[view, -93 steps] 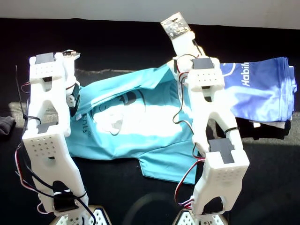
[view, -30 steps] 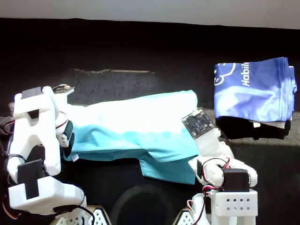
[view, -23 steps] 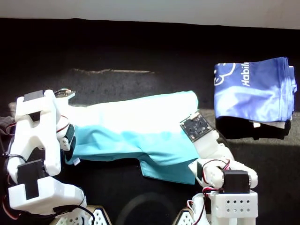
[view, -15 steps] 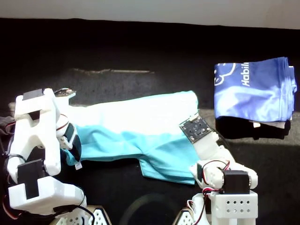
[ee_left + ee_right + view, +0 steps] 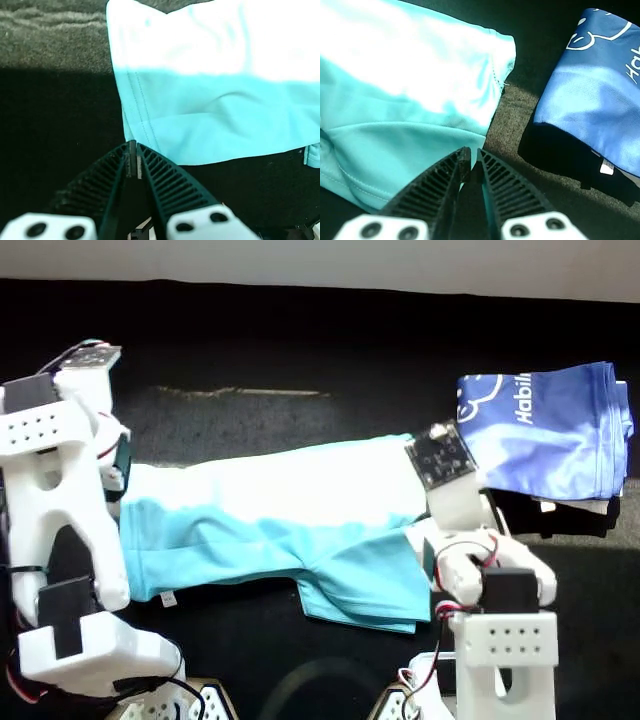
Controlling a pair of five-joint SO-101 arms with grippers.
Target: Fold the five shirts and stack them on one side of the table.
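The half-folded turquoise fabric shirt [image 5: 280,510] lies on the black surface [image 5: 300,350]. At its opposite ends the left claw [image 5: 132,156] and right claw [image 5: 470,159] hover closed, empty.

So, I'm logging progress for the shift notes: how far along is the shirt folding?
Done: a folded blue shirt lies on a folded white shirt on the right of the table. In hand: the teal shirt lies mid-table folded once, with the left hand and right hand shut and empty at its ends. Left: finish that fold, stack it, then the other two shirts.
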